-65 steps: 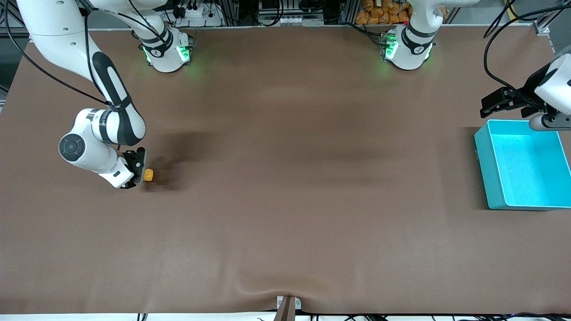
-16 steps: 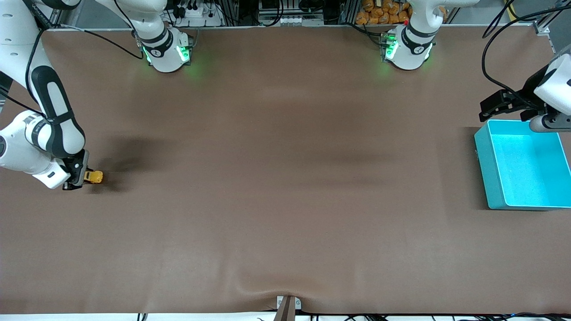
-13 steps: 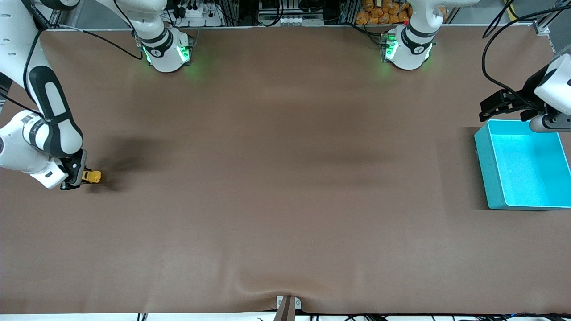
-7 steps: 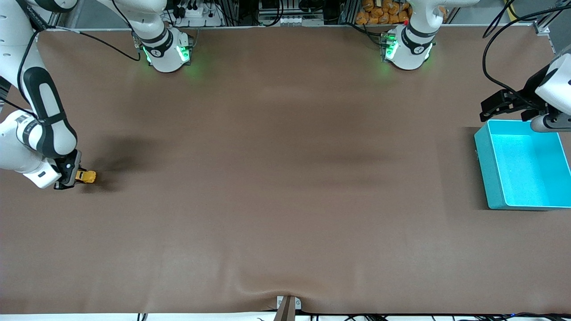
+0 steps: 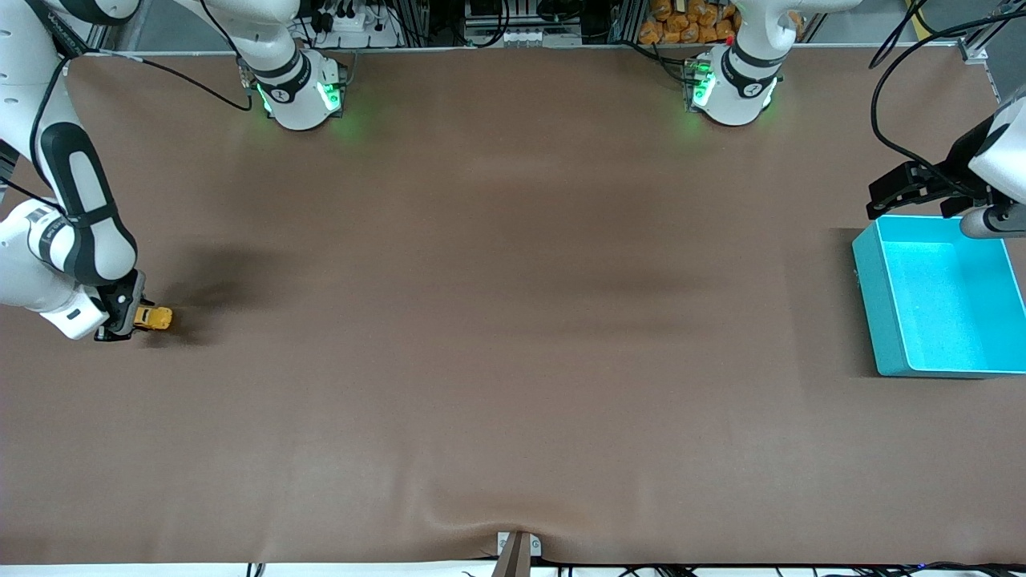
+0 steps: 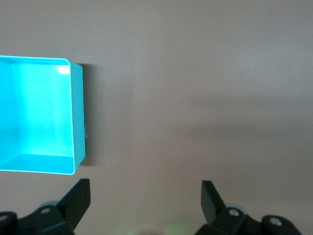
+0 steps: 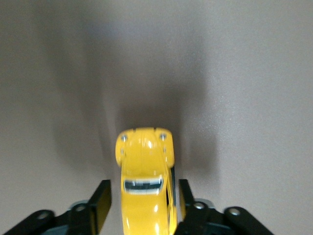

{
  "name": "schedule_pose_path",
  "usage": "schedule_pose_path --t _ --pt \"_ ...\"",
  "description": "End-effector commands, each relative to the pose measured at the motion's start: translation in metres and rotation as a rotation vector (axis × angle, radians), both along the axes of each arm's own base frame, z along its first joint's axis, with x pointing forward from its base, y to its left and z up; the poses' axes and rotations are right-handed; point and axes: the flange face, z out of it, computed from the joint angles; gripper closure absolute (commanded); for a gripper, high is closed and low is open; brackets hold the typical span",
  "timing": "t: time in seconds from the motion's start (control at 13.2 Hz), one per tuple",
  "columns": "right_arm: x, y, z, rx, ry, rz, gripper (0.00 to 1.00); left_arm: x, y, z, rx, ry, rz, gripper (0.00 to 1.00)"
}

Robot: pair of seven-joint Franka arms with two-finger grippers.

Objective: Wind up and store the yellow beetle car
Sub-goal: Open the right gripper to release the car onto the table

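The yellow beetle car stands on its wheels on the brown table at the right arm's end. It sits between the fingers of my right gripper, which is low at the table. In the right wrist view the yellow beetle car has a narrow gap to the finger on each side, so my right gripper is open and not gripping it. My left gripper hangs open and empty over the table, beside the turquoise bin at the left arm's end. In the left wrist view my left gripper shows nothing between its fingers.
The turquoise bin is empty inside. Both arm bases with green lights stand along the table's edge farthest from the front camera. The brown cover has a wrinkle at the edge nearest that camera.
The right arm dragged the car along the table toward its own end, and its fingers have now parted from the car's sides. The left gripper shifted slightly by the bin.
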Motion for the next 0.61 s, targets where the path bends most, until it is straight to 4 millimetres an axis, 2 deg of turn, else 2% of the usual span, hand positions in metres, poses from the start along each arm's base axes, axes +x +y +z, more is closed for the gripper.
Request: schedule_pose_path --t 0.0,0.53 --pt "0.017 -0.007 0.013 0.038 0.025 0.004 0.0 -0.001 0.001 0.006 -0.004 -0.016 0.017 0.0" --pt "0.03 -0.007 0.032 0.045 0.03 0.008 0.0 -0.002 0.004 0.007 -0.015 -0.017 0.018 0.0"
